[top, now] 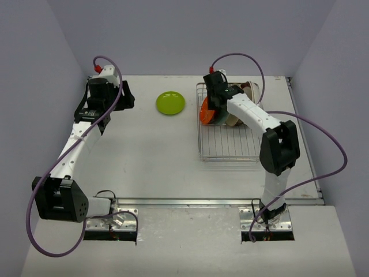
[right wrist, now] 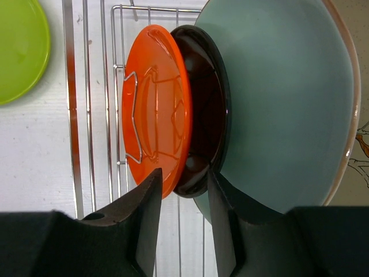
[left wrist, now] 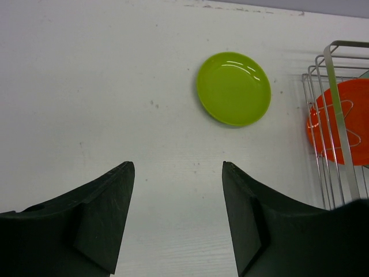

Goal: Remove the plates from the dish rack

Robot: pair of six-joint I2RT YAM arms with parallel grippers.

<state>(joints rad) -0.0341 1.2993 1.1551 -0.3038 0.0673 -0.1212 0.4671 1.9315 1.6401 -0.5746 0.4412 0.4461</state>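
The lime green plate (top: 170, 103) lies flat on the table, left of the dish rack (top: 228, 144). It also shows in the left wrist view (left wrist: 233, 88) and the right wrist view (right wrist: 20, 46). In the rack (right wrist: 86, 86) stand on edge an orange plate (right wrist: 155, 109), a black plate (right wrist: 204, 109), a pale teal plate (right wrist: 282, 98) and a brown-rimmed plate (right wrist: 353, 104). My right gripper (right wrist: 184, 184) is open, its jaws straddling the lower rims of the orange and black plates. My left gripper (left wrist: 177, 167) is open and empty over bare table, left of the lime plate.
The rack's near half (top: 229, 151) holds no plates. The rack's raised rim (left wrist: 328, 75) and the orange plate (left wrist: 340, 121) show at the right of the left wrist view. Grey walls close in the table at the back and both sides.
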